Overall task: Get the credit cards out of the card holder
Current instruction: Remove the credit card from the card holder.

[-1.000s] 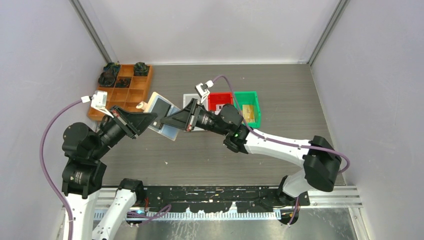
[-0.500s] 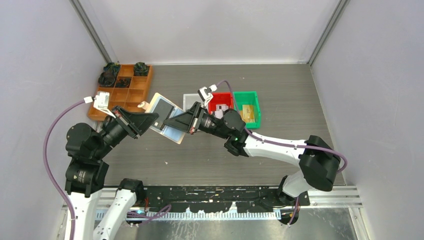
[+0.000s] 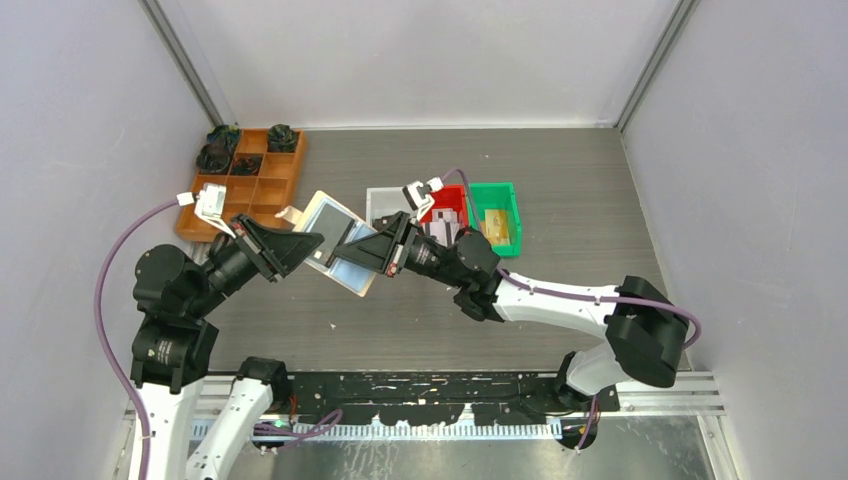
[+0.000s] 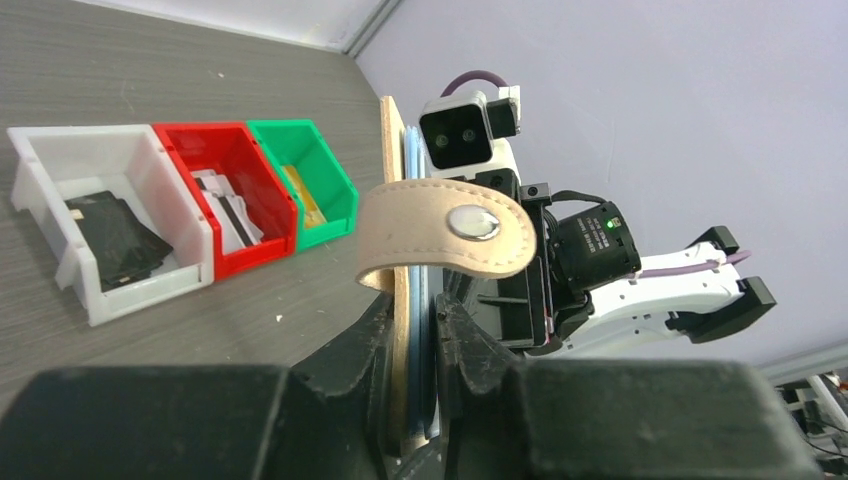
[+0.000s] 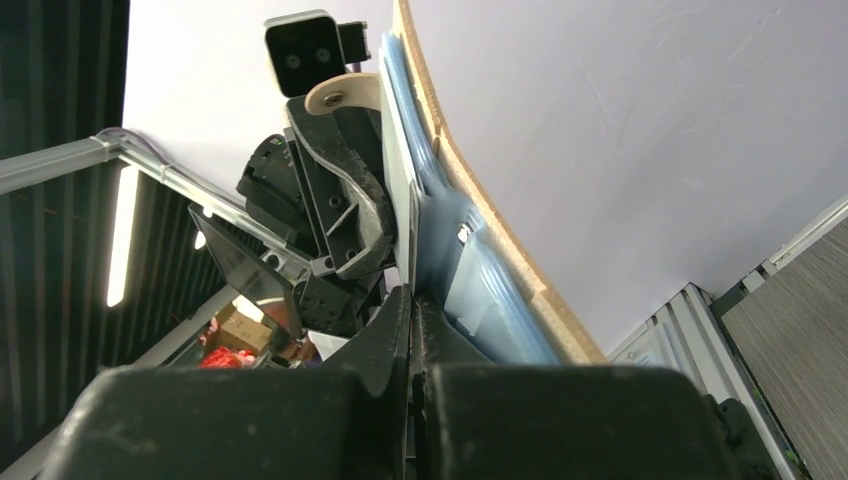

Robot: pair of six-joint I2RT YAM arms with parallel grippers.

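The card holder (image 3: 352,272) hangs open above the table, tan outside with silvery blue pockets. My left gripper (image 3: 318,243) is shut on its left edge, and in the left wrist view the jaws (image 4: 412,300) clamp the tan cover (image 4: 393,180) under the snap strap (image 4: 450,235). My right gripper (image 3: 374,256) comes in from the right. In its wrist view its jaws (image 5: 412,295) are shut on the thin edge of a credit card (image 5: 398,170) that stands in a blue pocket (image 5: 480,280). A dark card (image 3: 330,232) shows inside the holder.
Behind the holder stand a white bin (image 3: 383,198) with a black card (image 4: 115,235), a red bin (image 3: 447,200) with white-pink cards (image 4: 225,200) and a green bin (image 3: 497,190) with a gold card (image 3: 497,222). An orange-brown compartment tray (image 3: 245,180) sits at the back left.
My right gripper has closed on the card's edge. Both grippers and the holder have drifted a little toward the near side and to the right.
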